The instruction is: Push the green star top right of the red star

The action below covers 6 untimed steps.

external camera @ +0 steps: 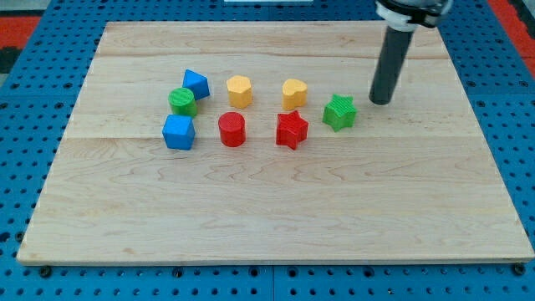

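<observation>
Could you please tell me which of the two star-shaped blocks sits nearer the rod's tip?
The green star; it lies just left of my tip, while the red star sits farther left.

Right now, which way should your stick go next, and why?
Probably nothing big: the green star already sits up and right of the red star. My tip is to its right, apart, so I'd likely just nudge it slightly toward the view's top.
</observation>
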Tool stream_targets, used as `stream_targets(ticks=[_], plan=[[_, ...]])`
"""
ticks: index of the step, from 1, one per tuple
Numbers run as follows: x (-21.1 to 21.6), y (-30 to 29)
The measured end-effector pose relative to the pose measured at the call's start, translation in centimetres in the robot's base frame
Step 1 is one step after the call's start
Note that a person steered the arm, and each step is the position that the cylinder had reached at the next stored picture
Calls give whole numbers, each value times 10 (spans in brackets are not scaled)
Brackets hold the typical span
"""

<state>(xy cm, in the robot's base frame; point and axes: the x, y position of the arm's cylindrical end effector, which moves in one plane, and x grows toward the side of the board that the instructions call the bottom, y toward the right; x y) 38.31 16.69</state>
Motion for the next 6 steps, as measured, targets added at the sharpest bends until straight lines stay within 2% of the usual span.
stream_targets(ticks=[1,3,4,6], plan=[[14,-26],[14,-92],[28,-65],[42,-101]])
